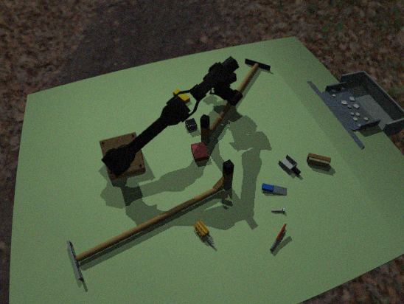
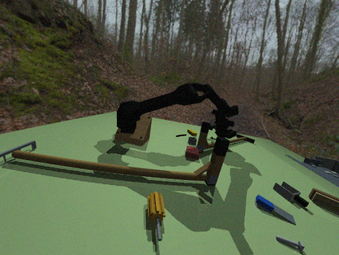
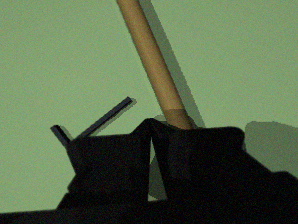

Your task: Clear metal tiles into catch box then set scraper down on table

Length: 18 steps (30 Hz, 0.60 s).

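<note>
The long scraper [image 1: 147, 223] [image 2: 93, 167] lies on the green table with its grey blade at the near left and its upright grip at mid-table. A shorter scraper [image 1: 247, 79] [image 2: 235, 140] [image 3: 150, 60] with a black blade lies at the back. My gripper [image 1: 234, 98] [image 2: 226, 135] [image 3: 149, 122] is shut and empty, low beside the shorter scraper's shaft and not around it. The steel bench plate [image 1: 333, 111] [image 2: 309, 168] lies at the far right and carries several pale tiles [image 1: 350, 105]. The grey catch box [image 1: 391, 105] [image 2: 325, 161] stands at its far end.
A red block [image 1: 200, 151], a dark cube [image 1: 191, 125] and a yellow block [image 1: 181, 97] lie near the arm. A grey bracket [image 1: 289, 164], brown block [image 1: 318, 159], blue-handled knife [image 1: 273, 189], bolt [image 1: 278, 210] and two screwdrivers [image 1: 279, 236] [image 1: 202, 229] lie right of the long scraper.
</note>
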Motion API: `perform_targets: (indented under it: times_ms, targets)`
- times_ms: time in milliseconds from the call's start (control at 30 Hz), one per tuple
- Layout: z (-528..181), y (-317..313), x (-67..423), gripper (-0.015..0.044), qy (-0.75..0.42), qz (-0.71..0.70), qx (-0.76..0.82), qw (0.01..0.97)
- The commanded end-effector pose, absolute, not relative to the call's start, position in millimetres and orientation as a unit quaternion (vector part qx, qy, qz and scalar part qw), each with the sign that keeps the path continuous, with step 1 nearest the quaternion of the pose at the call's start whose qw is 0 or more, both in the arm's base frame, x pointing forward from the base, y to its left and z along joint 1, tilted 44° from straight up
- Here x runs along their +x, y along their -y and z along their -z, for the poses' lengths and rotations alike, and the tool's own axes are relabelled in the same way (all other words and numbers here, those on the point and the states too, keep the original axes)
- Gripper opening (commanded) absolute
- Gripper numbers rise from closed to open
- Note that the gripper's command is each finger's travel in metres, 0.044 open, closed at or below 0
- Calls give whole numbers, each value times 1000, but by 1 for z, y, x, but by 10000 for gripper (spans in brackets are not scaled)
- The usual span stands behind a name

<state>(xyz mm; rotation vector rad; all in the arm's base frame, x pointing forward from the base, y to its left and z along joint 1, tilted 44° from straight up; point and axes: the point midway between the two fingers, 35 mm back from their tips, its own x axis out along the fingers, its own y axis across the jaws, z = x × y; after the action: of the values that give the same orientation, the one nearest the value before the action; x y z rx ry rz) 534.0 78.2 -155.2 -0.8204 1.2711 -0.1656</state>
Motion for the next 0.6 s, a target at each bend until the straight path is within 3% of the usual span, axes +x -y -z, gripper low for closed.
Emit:
perform_targets:
  times_ms: [0,567]
  targets:
    - [153,-76,537,0,-575,74,-372,725]
    - [145,-66,547,0,-573,76,-372,727]
